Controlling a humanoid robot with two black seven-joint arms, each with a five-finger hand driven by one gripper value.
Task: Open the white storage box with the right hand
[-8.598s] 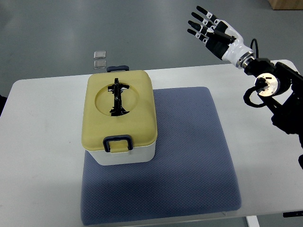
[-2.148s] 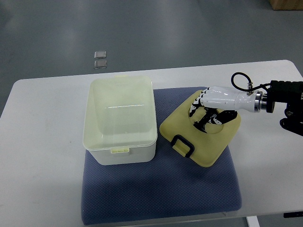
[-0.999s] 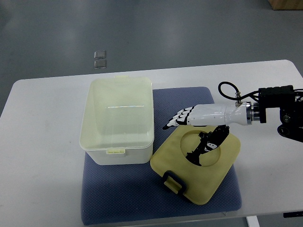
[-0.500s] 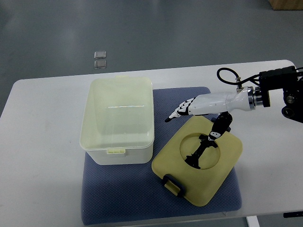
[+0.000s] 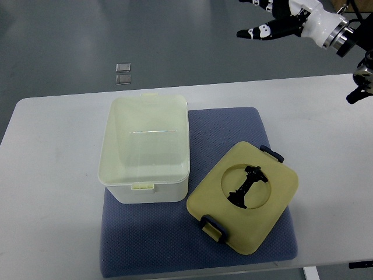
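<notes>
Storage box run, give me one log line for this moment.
storage box: open, empty | lid: off, flat on mat right of box | right hand: raised beyond table, holding nothing | left: unseen

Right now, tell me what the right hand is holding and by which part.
Nothing. The right hand is raised clear of the table, fingers spread, and the lid lies untouched on the mat.

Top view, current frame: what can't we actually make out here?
- Right hand: cut off by the top edge, so most of the fingers are out of frame and their pose is unclear.
- Left arm: not in view at all.
- Two small clear items on the floor beyond the table: too small to identify.
- Mat under the open storage box and under the lid: hidden by both.
</notes>
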